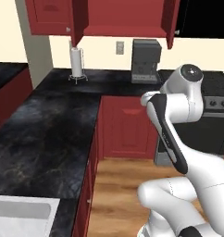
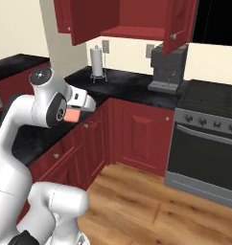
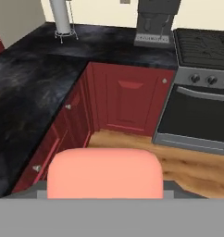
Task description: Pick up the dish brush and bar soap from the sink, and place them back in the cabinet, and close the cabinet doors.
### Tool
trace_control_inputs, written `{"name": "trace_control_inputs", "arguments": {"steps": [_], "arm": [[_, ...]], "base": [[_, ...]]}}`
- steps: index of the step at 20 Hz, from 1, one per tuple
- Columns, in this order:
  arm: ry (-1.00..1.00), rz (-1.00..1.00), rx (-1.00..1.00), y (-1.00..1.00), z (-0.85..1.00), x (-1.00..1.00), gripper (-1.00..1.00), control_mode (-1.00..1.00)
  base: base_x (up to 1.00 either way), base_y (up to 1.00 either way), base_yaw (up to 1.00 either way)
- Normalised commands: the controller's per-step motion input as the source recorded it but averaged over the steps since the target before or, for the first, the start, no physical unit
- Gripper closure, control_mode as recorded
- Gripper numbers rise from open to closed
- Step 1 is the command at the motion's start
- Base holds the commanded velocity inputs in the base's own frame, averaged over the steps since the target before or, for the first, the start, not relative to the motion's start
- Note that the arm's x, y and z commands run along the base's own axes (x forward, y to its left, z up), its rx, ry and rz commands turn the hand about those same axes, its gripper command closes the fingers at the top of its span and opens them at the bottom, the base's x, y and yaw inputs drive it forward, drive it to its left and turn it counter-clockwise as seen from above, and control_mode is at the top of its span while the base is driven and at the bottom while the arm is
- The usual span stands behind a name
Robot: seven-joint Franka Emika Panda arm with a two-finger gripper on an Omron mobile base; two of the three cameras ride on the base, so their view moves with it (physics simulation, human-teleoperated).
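Note:
In the right base view my gripper is shut on the bar soap, a salmon-orange block held in the air above the counter's inner corner. In the hand view the bar soap looms large and close at the bottom and hides the fingertips. The dark red cabinet hangs high on the back wall with its cabinet doors swung open; the right door carries a round silver knob. A corner of the white sink sits at the lower left. The dish brush is out of view.
A black L-shaped counter runs along the left and back. On it stand a paper towel holder and a grey coffee machine. A stove with oven is at the right. Wooden floor lies between the red lower cabinets.

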Motion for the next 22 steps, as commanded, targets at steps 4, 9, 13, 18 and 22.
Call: {"name": "trace_control_inputs", "arguments": {"steps": [4,9,13,18,22], "arm": [[0.00,0.00,0.00,0.00,0.00,0.00,1.00,1.00],[0.00,0.00,0.00,0.00,0.00,0.00,1.00,1.00],[0.00,0.00,0.00,0.00,0.00,0.00,1.00,1.00],[0.00,0.00,0.00,0.00,0.00,0.00,1.00,1.00],[0.00,0.00,0.00,0.00,0.00,0.00,1.00,1.00]], "base": [[0.74,0.00,-0.19],[0.70,0.00,-0.16],[0.71,0.01,-0.14],[0.69,0.02,-0.11],[0.69,0.05,-0.07]]}}
